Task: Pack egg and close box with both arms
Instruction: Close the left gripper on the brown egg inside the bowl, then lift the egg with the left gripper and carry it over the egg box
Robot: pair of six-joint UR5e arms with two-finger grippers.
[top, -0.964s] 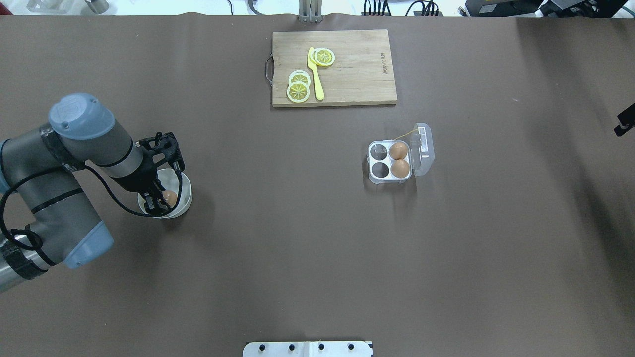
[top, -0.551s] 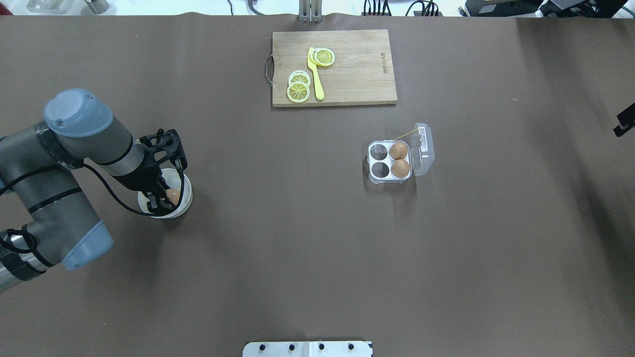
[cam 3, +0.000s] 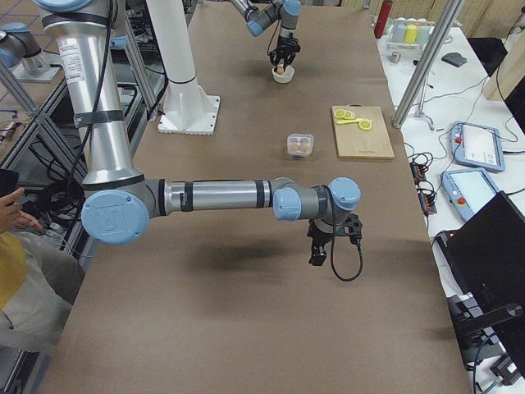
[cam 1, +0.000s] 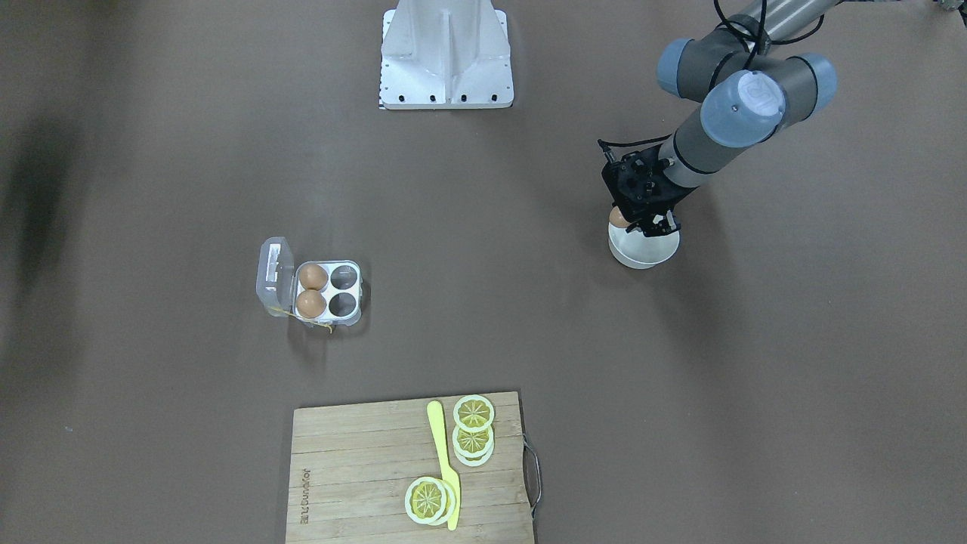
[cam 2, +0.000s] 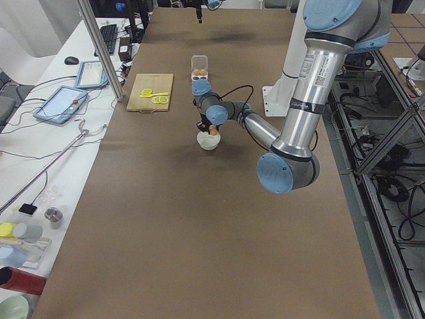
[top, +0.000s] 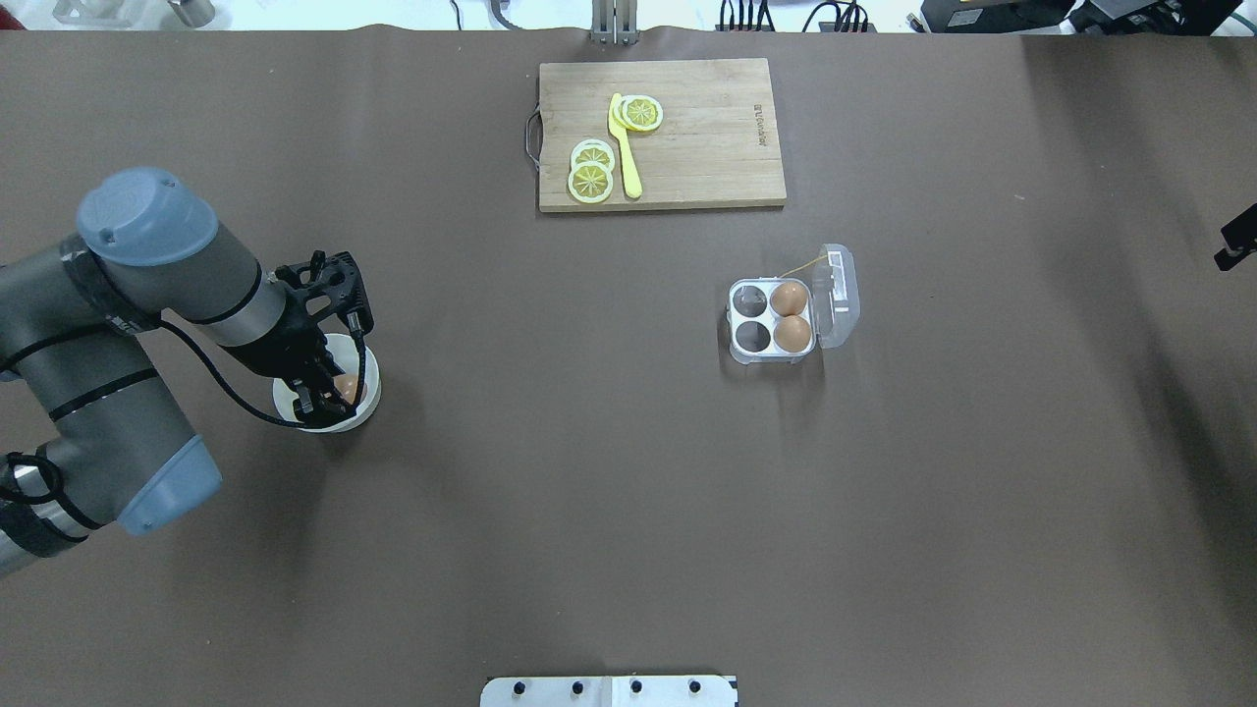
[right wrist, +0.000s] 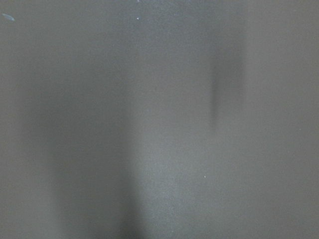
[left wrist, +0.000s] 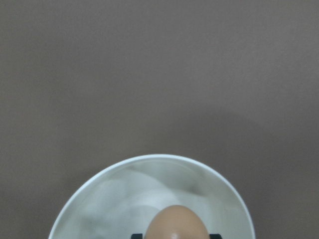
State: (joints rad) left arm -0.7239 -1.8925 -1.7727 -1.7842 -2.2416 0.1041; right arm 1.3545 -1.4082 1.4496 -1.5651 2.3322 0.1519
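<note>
left gripper closed on the egg, over the white bowl, well apart from the box. judge it light, smooth, brittle: you should hold its waist with gentle force.

One piece of lettering is a short dark line of print along one end of the wooden cutting board, well across the table from the left gripper. Its letters are too small to read.
</note>
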